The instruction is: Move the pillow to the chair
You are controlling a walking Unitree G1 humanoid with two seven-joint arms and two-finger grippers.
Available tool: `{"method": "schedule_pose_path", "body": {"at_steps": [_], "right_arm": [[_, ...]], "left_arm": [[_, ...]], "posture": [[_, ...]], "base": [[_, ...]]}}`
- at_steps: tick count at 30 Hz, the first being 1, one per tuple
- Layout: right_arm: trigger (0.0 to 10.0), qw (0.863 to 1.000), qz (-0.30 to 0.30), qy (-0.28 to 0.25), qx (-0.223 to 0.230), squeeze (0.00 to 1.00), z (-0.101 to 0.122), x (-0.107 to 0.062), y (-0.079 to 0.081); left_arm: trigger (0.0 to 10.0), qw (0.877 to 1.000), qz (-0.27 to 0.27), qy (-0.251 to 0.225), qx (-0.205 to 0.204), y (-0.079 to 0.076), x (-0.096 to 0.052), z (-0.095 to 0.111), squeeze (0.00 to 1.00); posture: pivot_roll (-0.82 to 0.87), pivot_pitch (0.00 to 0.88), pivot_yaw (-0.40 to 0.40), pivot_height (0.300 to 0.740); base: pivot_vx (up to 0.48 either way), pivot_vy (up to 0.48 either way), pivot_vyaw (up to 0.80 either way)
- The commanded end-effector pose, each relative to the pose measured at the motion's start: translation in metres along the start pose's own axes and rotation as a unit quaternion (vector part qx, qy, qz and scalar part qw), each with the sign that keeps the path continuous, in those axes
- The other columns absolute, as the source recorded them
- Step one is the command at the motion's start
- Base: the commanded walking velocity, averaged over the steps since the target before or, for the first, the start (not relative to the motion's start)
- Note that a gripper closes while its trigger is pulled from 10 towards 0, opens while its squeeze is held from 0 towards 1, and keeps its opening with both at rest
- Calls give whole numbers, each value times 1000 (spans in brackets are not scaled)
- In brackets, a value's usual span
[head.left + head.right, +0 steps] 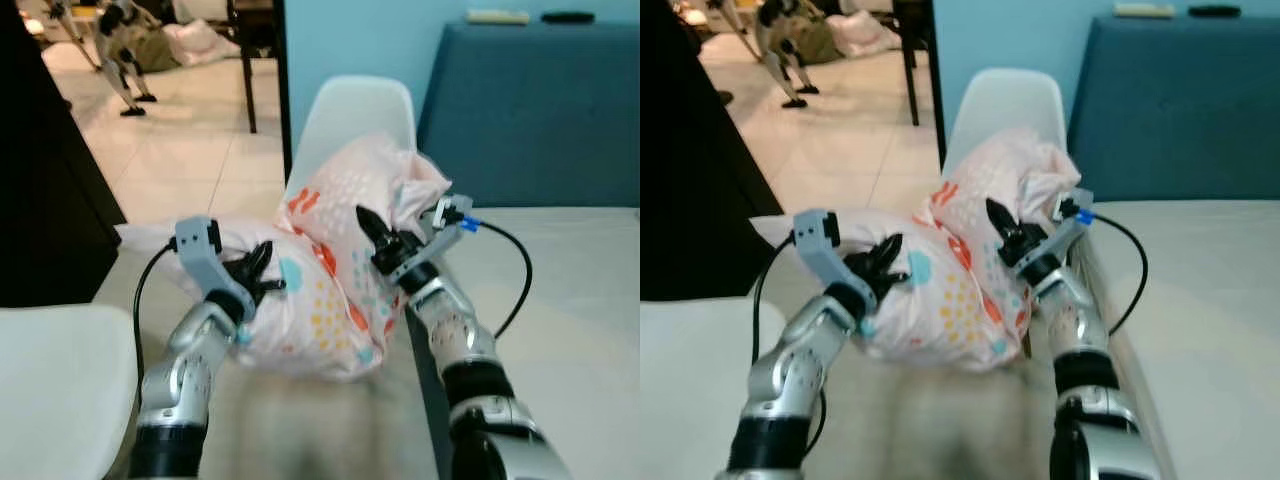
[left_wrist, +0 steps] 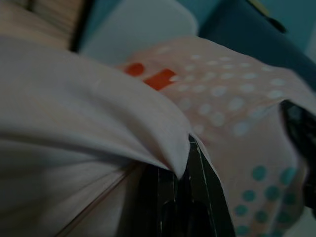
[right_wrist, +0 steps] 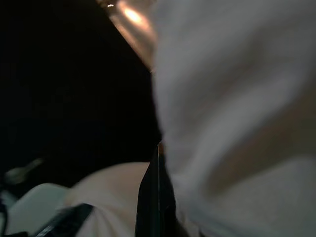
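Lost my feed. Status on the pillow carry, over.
Left gripper and right gripper both shut on the pillow, holding it up. White chair straight ahead, behind the pillow. Nothing between.

One pillow (image 1: 340,270), two white chairs (image 1: 355,115) — two hands: left (image 1: 262,272), right (image 1: 372,232).

1. Both eye views look forward and down from the head, sharing the pillow (image 1: 340,270) between both grippers and the white chair (image 1: 355,105) beyond.
2. Each wrist view looks along its fingers, pressed close against pillow fabric.
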State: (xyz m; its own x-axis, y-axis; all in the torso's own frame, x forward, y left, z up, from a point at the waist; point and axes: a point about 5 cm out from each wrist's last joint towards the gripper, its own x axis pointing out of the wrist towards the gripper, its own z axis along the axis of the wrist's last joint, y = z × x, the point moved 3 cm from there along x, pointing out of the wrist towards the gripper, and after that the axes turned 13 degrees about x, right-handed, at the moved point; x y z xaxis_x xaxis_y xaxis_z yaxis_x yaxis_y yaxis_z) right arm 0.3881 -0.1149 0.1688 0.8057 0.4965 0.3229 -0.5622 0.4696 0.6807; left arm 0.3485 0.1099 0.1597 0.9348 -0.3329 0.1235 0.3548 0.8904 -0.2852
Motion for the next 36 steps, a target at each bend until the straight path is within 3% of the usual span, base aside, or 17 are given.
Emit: {"method": "schedule_pose_path", "body": {"at_steps": [1,18,22,27,36], "right_arm": [[10000,999,29,12,-2,0,-6,7,11],[10000,999,46,19,6,0,-17,12,21],[10000,1000,0,29,-8,0,-24,11,10],[10000,999,7,37,-5,0,-29,9,12],[10000,999,-1,42,-11,0,-31,8,9]], "left_arm": [[10000,1000,-17,-14,7,-8,3,3,0],[10000,999,-15,-16,29,-11,14,2,0],[10000,999,-7,-2,38,-9,11,-7,0],[10000,999,-3,12,43,-6,9,-15,0],[10000,999,-3,20,27,-9,11,-21,0]], "posture": [[14,82,-7,740],[3,71,4,740],[8,75,7,740],[8,78,7,740],[4,80,3,740]], "base": [[0,0,800],[0,0,800],[0,0,0],[0,-357,0],[0,-99,722]]}}
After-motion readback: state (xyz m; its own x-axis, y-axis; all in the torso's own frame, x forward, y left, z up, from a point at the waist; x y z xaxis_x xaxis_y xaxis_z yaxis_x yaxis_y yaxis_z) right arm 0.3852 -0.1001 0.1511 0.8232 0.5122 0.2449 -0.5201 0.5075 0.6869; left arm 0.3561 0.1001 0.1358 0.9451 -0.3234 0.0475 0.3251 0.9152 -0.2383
